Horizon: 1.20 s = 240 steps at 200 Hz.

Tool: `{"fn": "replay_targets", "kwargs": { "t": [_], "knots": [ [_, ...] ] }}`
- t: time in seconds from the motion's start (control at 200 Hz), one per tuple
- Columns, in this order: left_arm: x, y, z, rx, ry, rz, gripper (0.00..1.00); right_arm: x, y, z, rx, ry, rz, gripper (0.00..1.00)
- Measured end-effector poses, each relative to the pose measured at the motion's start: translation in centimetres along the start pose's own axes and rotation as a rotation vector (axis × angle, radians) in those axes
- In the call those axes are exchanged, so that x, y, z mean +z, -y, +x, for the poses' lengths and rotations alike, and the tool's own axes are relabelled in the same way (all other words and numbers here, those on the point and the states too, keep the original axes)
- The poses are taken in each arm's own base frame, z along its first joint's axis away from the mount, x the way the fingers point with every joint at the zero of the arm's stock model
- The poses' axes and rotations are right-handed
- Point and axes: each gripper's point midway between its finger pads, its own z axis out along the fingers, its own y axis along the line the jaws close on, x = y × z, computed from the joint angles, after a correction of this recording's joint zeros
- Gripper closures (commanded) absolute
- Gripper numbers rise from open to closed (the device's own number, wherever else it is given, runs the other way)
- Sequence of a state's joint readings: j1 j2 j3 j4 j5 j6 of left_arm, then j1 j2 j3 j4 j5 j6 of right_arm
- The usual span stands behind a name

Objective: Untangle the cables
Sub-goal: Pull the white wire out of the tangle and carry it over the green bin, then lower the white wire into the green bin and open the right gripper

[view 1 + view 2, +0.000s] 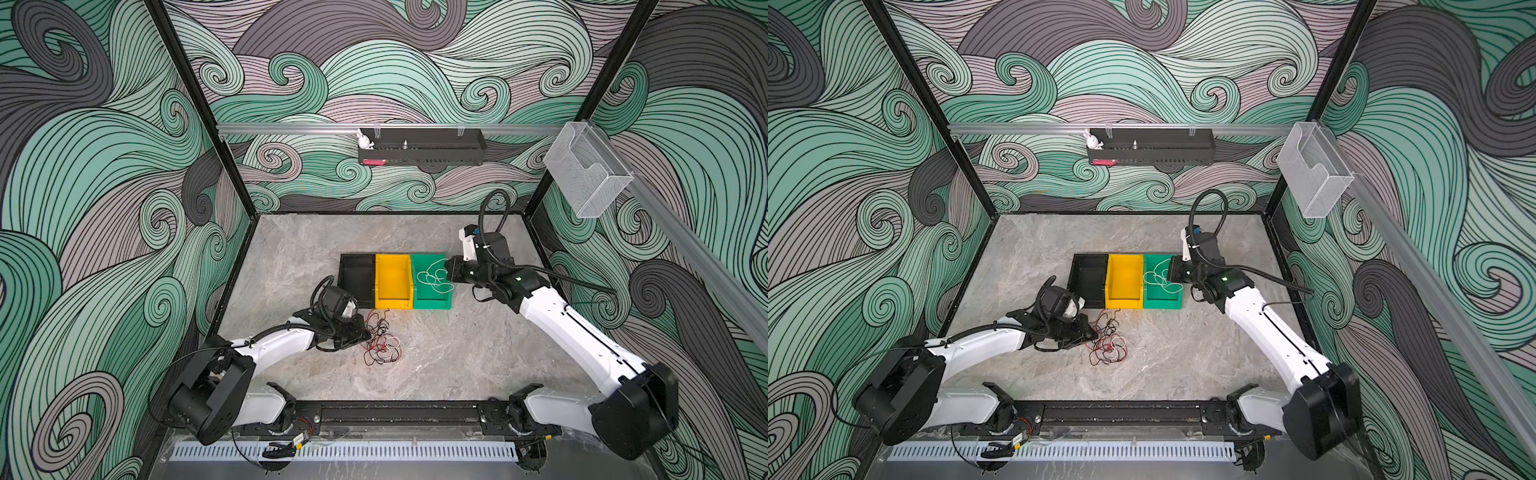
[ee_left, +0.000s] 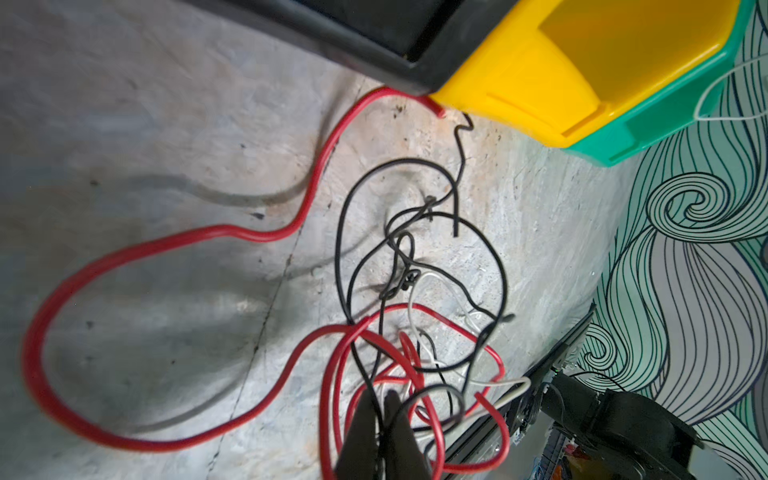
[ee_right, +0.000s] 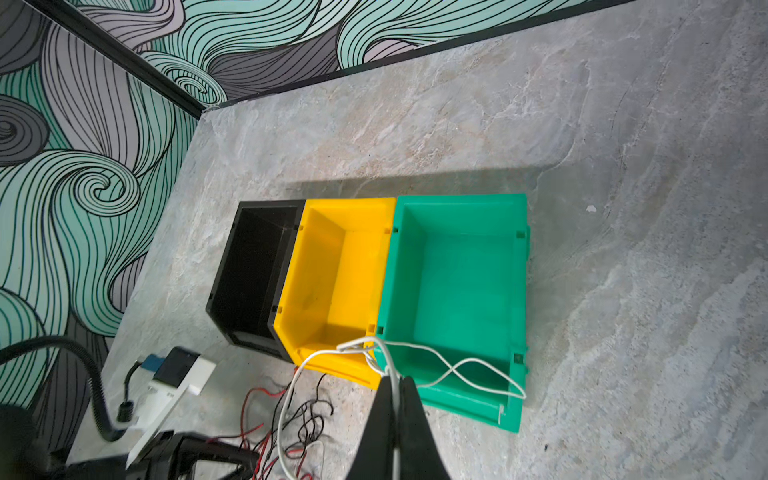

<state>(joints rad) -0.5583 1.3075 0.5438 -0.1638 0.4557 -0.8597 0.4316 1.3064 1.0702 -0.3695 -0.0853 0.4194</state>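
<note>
A tangle of thin red, black and white cables [image 1: 382, 343] [image 1: 1108, 345] lies on the stone table in front of the bins. My left gripper [image 1: 368, 334] [image 2: 380, 395] sits at the tangle's left edge, shut on a black cable [image 2: 345, 232] that runs between its fingers. A long red cable [image 2: 124, 257] loops away towards the black bin. My right gripper [image 1: 446, 268] [image 3: 397, 380] is shut on a white cable [image 1: 434, 280] [image 3: 465, 365], whose loops hang over the green bin [image 1: 432, 305] [image 3: 457, 270]. Whether this cable still joins the tangle I cannot tell.
Three open bins stand side by side at mid-table: black [image 1: 341, 270], yellow [image 1: 394, 305] and green. A black shelf [image 1: 422, 160] hangs on the back wall and a clear holder [image 1: 586, 174] on the right wall. Walls enclose the table on three sides.
</note>
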Motion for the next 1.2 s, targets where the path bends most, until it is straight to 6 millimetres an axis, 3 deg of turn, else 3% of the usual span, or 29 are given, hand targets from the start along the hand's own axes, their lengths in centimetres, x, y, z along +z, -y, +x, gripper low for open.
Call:
{"fn": "replay_targets", "kwargs": {
  "t": [0.235,0.575,0.691,0.861,1.201],
  "knots": [
    [-0.6,0.6,0.5,-0.001,0.019,0.016,0.80,5.4,1.6,1.0,-0.035,-0.084,0.071,0.94],
    [-2.0,0.7,0.3,-0.012,0.069,0.000,0.72,9.3,3.9,3.8,-0.137,-0.187,0.208,0.94],
    [-2.4,0.6,0.3,-0.014,0.073,-0.017,0.71,9.3,3.7,4.1,-0.168,-0.193,0.220,0.94],
    [-3.3,1.1,0.0,0.002,0.094,-0.019,0.56,8.3,3.5,3.8,-0.197,-0.192,0.224,0.94],
    [-3.1,1.1,0.1,0.020,0.077,-0.028,0.50,3.0,0.8,-1.0,-0.215,-0.034,0.159,0.92]
  ]
}}
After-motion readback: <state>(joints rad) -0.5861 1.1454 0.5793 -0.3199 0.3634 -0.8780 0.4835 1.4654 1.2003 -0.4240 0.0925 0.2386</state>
